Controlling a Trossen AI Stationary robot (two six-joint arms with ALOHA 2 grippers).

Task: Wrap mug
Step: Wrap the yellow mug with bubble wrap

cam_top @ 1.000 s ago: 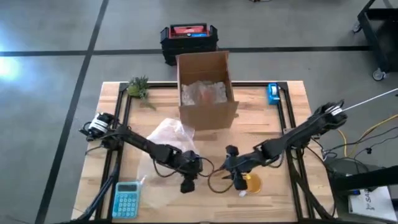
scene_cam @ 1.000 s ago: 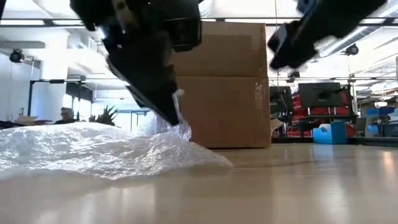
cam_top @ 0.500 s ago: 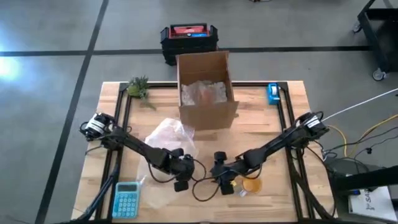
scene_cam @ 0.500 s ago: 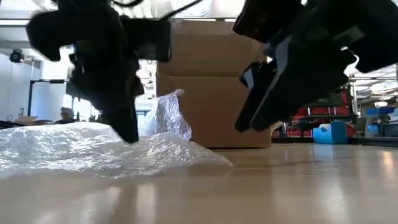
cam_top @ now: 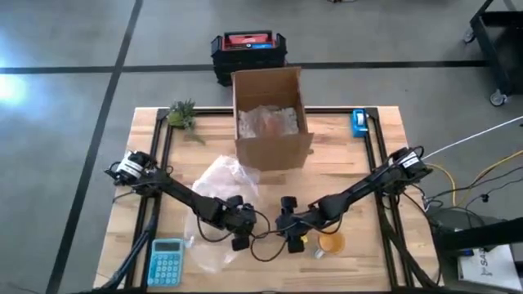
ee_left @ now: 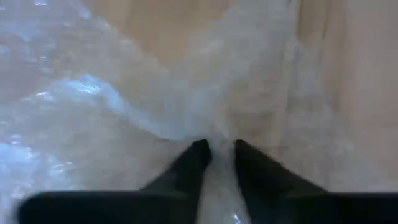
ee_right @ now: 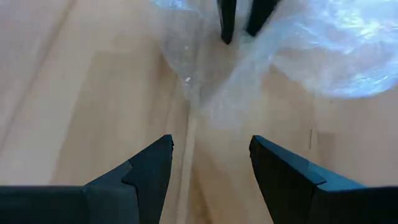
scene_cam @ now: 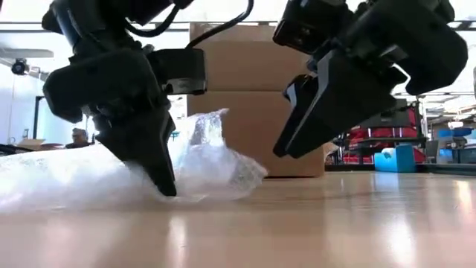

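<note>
I can barely make out the mug: only an orange round patch near the table's front edge, right of centre, close beside my right arm, and its handle is not readable. Beside it the bubble wrap spreads crumpled and translucent from the table's middle toward the front-left, its near edge lifted into a peak. My left gripper is pinched on that edge, fingertips nearly together with film between them. My right gripper hovers just beside it, jaws spread wide and empty, above bare wood. The wooden table also carries a cardboard box at the back and a blue calculator at the front-left corner
</note>
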